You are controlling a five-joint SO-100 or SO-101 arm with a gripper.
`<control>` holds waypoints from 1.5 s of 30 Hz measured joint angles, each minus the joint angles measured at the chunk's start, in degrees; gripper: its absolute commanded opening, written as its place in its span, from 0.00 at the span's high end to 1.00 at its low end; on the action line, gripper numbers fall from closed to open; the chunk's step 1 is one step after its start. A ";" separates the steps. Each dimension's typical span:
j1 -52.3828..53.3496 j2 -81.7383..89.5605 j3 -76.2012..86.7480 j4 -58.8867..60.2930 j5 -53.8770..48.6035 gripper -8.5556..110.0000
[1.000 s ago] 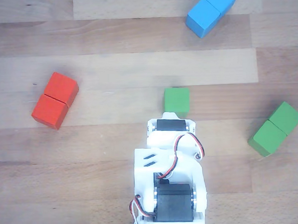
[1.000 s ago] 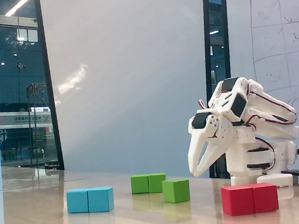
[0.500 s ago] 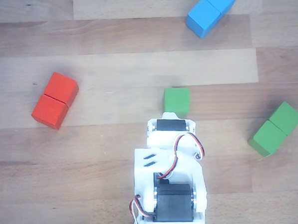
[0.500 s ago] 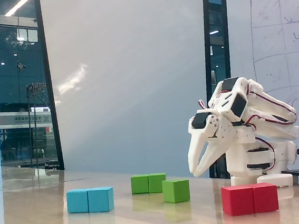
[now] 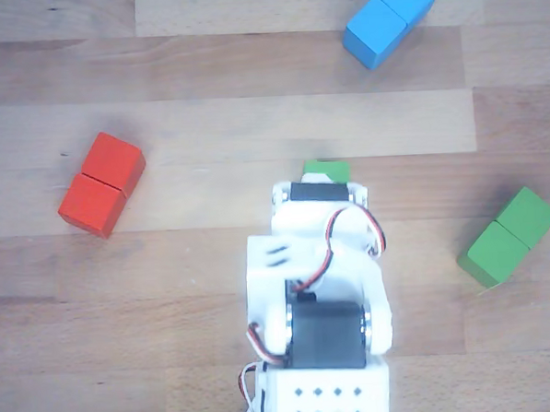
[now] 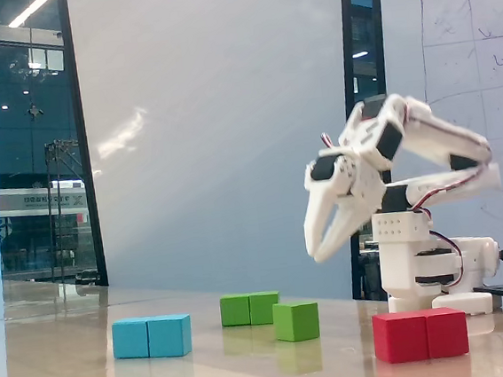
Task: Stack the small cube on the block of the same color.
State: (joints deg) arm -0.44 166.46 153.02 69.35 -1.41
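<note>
The small green cube (image 6: 296,320) stands on the table in the fixed view. In the other view only its far edge (image 5: 326,171) shows past the arm's wrist. The green oblong block (image 5: 509,235) lies to the right of the arm in the other view, and behind and left of the cube in the fixed view (image 6: 250,309). My gripper (image 6: 316,255) hangs in the air above and slightly right of the cube, pointing down. Its fingertips stand close together and it holds nothing. In the other view the arm hides the gripper.
A red oblong block (image 5: 101,184) lies at the left and a blue oblong block (image 5: 390,20) at the top right in the other view. In the fixed view the blue block (image 6: 152,337) is at the left and the red block (image 6: 421,334) at the front right, near the arm's base (image 6: 420,270).
</note>
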 measured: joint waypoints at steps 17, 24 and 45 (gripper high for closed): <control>0.00 -42.19 -24.52 4.31 0.00 0.90; 0.00 -45.44 -25.05 6.68 0.00 0.78; 0.00 -56.16 -25.05 6.68 0.00 0.68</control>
State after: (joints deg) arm -0.44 110.30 127.97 76.03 -1.41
